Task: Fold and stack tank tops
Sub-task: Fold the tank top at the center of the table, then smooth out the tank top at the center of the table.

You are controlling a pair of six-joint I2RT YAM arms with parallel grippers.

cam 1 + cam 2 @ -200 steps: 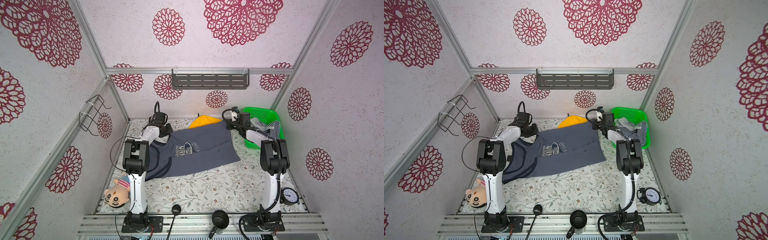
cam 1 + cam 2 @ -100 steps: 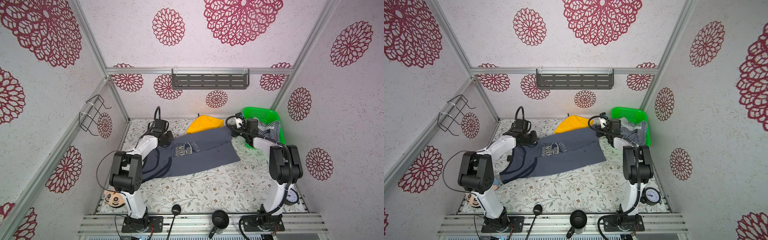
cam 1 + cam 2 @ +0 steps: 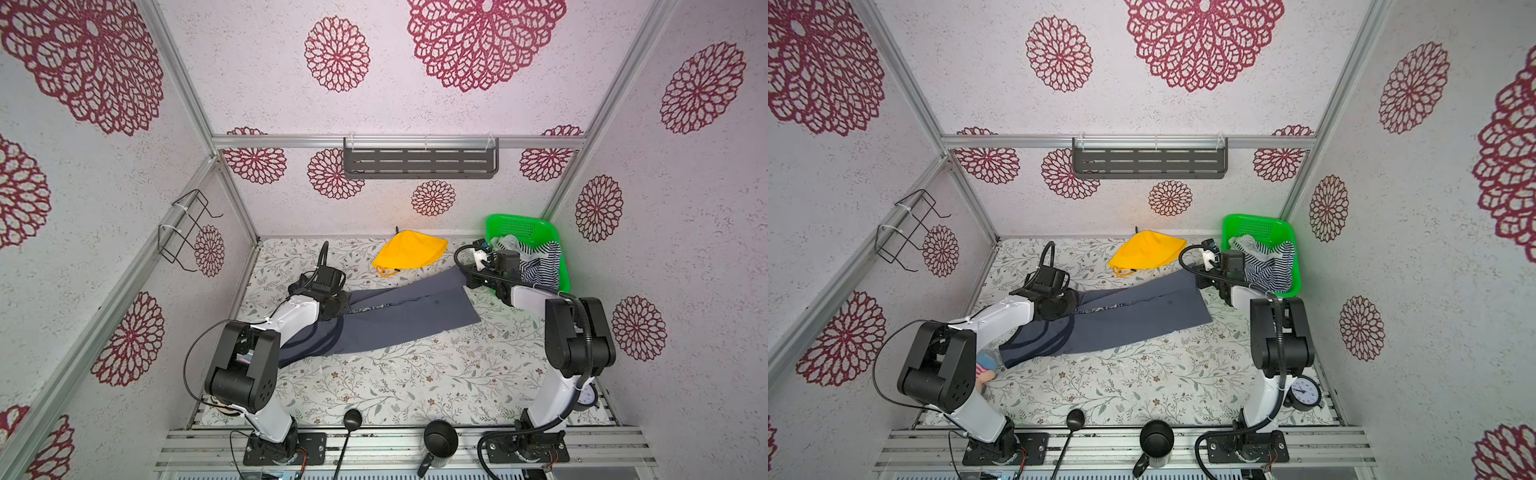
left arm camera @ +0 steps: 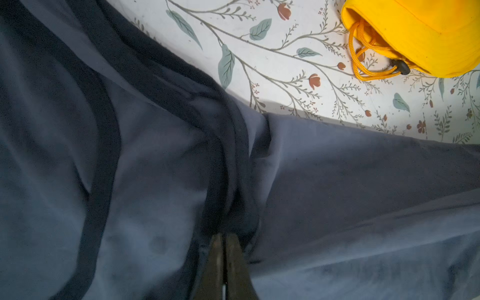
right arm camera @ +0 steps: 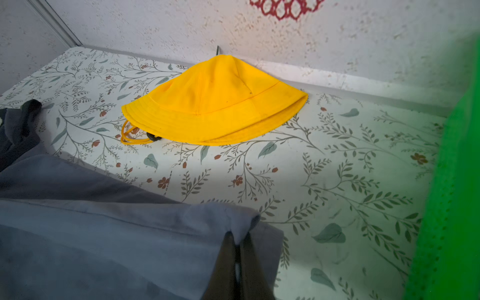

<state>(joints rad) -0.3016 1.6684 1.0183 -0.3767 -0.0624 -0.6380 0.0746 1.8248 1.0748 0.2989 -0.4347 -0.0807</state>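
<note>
One grey top [image 3: 407,316] — crosswise, neck-end leftward

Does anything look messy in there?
The striped tank top is crumpled in the green basket, unfolded. A yellow hat lies near the grey tank top, though it is no tank top.

White textured walls [image 3: 249,83] carry crimson flower medallions [image 3: 336,54], framed by aluminium posts [image 3: 180,79]. A grey slotted shelf [image 3: 419,162] hangs on the back wall, a black wire rack [image 3: 183,230] on the side. The tabletop [image 3: 395,382] wears a leafy floral print, evenly lit.
</note>
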